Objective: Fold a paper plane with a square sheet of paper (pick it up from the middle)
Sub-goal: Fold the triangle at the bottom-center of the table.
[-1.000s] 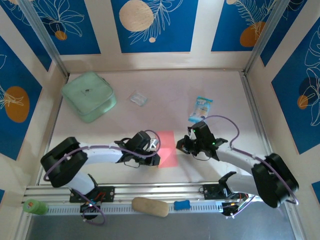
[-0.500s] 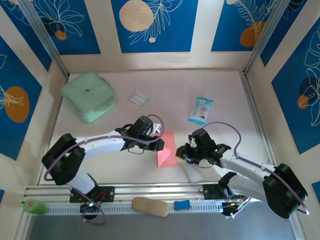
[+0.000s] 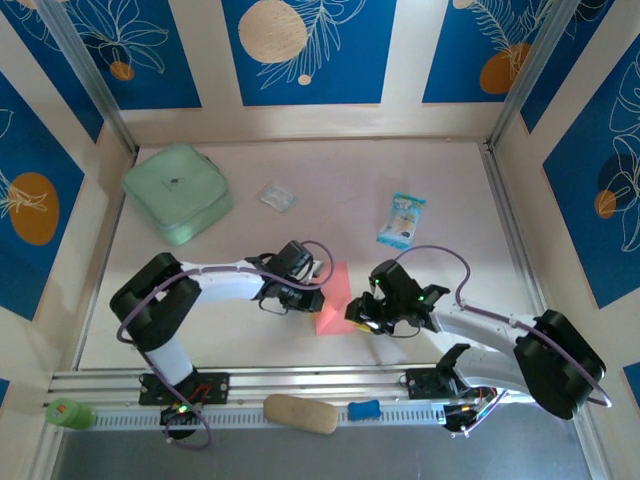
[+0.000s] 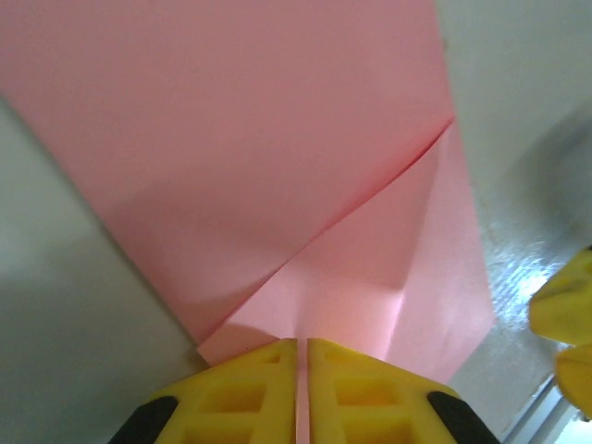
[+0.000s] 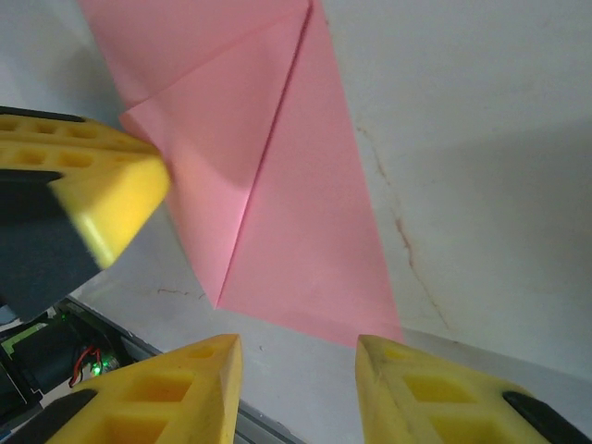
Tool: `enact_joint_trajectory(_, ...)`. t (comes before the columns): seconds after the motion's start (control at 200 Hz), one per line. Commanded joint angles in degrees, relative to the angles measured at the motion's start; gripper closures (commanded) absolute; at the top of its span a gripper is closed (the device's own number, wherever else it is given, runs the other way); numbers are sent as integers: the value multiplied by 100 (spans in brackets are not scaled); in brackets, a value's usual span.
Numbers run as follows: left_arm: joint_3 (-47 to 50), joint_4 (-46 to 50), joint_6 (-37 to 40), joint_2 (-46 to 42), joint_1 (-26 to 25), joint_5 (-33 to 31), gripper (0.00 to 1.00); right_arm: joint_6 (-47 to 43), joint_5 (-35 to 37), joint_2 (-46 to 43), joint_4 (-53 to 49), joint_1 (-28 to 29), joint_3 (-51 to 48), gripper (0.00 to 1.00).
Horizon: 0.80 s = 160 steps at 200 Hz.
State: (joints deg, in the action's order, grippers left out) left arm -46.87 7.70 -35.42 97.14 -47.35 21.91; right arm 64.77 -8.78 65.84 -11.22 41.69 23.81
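A pale pinkish-white tabletop, walled on three sides, carries everything. A salmon-pink sheet of thin paper, one corner folded over into a triangular flap, rests on it between the left pincer and the right pincer. Beyond the right pincer, well apart, lies a blue-and-white plastic snack packet. Beyond the left pincer lies a small clear crinkled wrapper, and farther out to that pincer's left sits a mint-green square soft pouch. Behind both pincers, along the near rail, lie a tan oblong pad and a small blue piece.
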Motion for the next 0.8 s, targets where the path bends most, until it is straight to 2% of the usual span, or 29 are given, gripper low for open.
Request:
enact_joint_trajectory(0.0,231,-71,73,86,9,-5,92,96,74,108,-147,57,155,63)
enact_joint_trajectory(0.38,346,-198,-7,-2,14,65,93,132,108,769,94,181,287,63)
enact_joint_trajectory(0.495,362,-234,-20,-2,22,94,93,121,-38,945,515,200,306,59)
enact_joint_trajectory(0.635,371,-235,-29,-2,14,93,94,12,-25,1069,567,165,492,56)
enact_joint_trajectory(0.795,389,-248,-39,-9,13,91,94,-150,-209,1176,739,-87,612,53)
